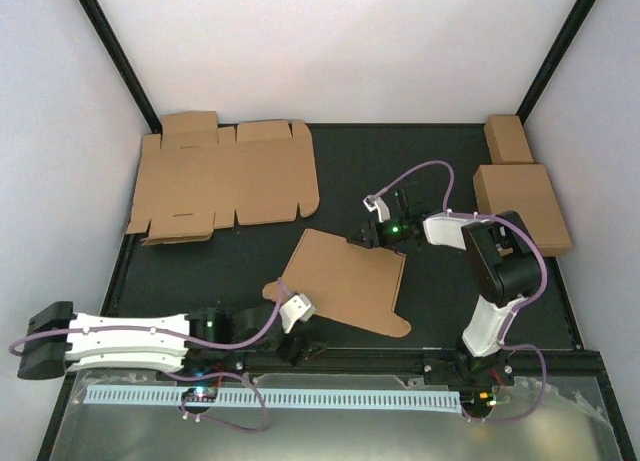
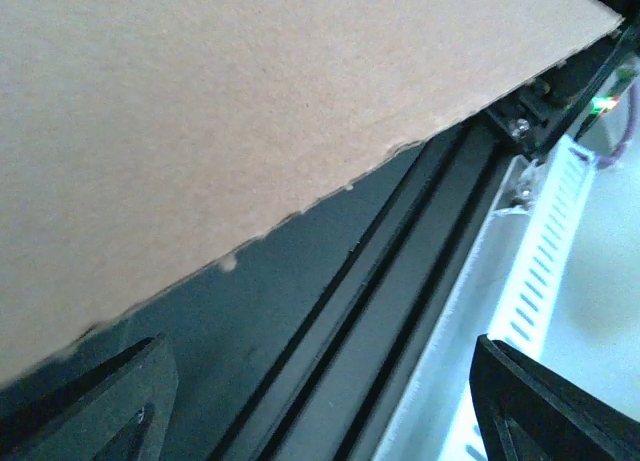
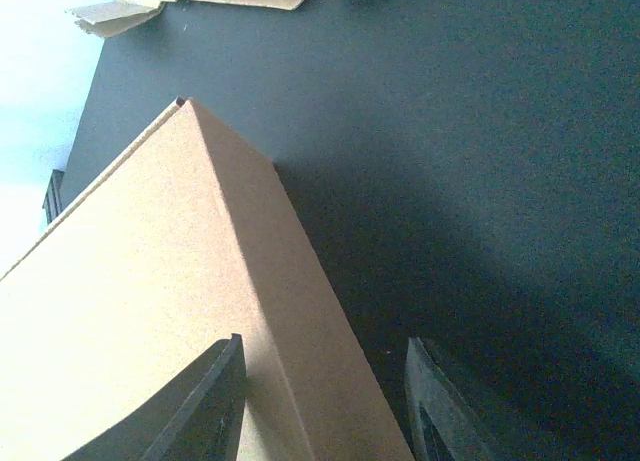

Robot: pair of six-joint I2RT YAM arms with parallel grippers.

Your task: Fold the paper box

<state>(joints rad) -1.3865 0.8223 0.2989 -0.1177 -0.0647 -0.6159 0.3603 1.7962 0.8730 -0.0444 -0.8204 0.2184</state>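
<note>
Black tabletop (image 1: 440, 291) inside white walls, with the part-folded paper box (image 1: 345, 281) raised over its middle, towards the near edge. We judge two risks. Held by one edge only, the sheet may pivot or slip free. The left fingers, if they close off the score line, may crease a rounded tab (image 1: 275, 289) rather than fold it. The right gripper (image 3: 325, 343), about half closed, appears to pinch the box's folded far edge. The left gripper (image 2: 320, 356), spread wide and holding nothing, sits just under the box's near-left corner.
</note>
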